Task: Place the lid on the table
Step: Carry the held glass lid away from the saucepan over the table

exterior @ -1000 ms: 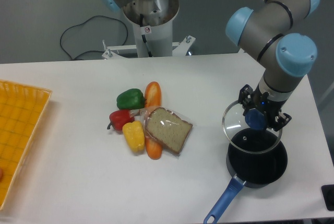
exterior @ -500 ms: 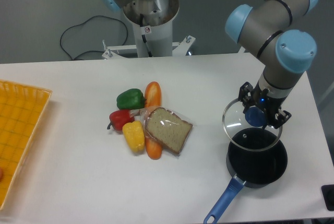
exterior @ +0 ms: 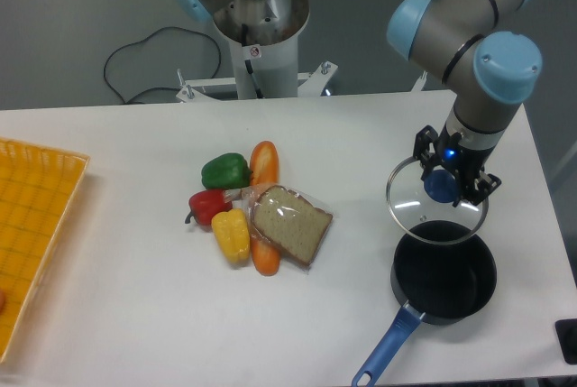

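The lid (exterior: 410, 205) is a round glass disc with a thin metal rim and a blue centre knob (exterior: 440, 186). My gripper (exterior: 444, 179) is shut on the knob and holds the lid in the air, just above and behind the black saucepan (exterior: 444, 277) with the blue handle (exterior: 386, 347). The lid's front edge still overlaps the pan's far rim in the picture. The white table (exterior: 135, 297) lies under everything.
A green pepper (exterior: 224, 171), a red pepper (exterior: 206, 206), a yellow pepper (exterior: 232, 234), carrots (exterior: 263, 163) and bagged bread (exterior: 289, 224) lie mid-table. A yellow-orange mesh tray (exterior: 32, 225) stands at the left edge. The arm's base (exterior: 252, 35) is at the back.
The gripper has moved the lid slightly back, away from the saucepan. The pan's inside now shows more fully.
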Motion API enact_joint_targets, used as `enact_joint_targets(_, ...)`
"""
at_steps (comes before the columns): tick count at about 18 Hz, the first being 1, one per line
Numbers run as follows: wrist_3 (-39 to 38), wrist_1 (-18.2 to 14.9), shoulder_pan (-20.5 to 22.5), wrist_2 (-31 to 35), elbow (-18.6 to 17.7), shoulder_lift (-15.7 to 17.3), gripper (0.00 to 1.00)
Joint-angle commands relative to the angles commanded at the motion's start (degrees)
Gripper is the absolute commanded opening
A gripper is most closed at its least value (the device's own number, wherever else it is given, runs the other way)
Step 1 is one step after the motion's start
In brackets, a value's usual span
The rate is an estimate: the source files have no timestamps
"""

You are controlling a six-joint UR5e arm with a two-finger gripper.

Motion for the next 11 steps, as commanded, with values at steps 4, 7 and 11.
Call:
enact_joint_targets(4, 4.1, 1.1, 2.5, 0.0, -2.4, 1.2, 0.57)
enact_joint_targets(7, 6.9, 1.1, 3.7, -0.1, -3.4, 1.6, 0.57)
enact_joint_targets(11, 9.1, 1.1, 5.2, -0.1, -4.6, 2.0, 0.57)
